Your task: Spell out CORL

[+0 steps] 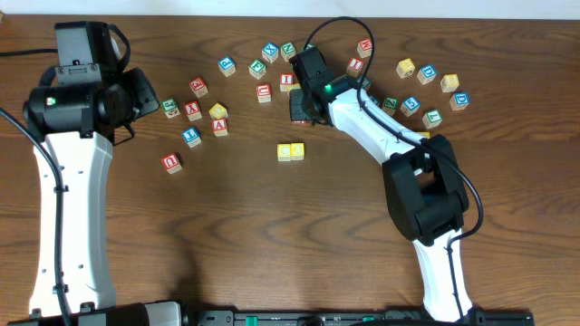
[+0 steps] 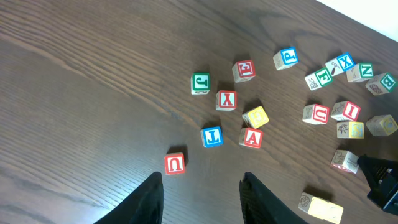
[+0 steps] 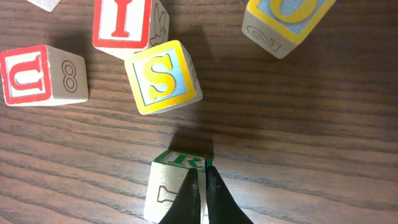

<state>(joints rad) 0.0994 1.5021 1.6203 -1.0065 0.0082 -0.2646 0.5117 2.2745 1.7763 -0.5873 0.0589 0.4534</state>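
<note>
Where the right pincer (image 3: 200,169) sits: jaws fully closed, gripping nothing, tips at the upper edge of the green R cube (image 3: 163,194).
Just beyond: S cube (image 3: 163,76), apart from the R.
Two yellow cubes (image 1: 290,151): touching side by side on bare tabletop (image 1: 272,235), near the right pincer.
Left pincer (image 2: 202,198): partly open, empty.
Blue T cube (image 2: 211,136): ahead of the left pincer, among scattered letters.

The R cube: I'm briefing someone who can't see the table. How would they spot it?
In the right wrist view, find the right gripper, shut, at the bottom edge. The R cube sits at its tips, below the yellow-framed S cube. Of the cubes there, it alone shows a green letter.
</note>
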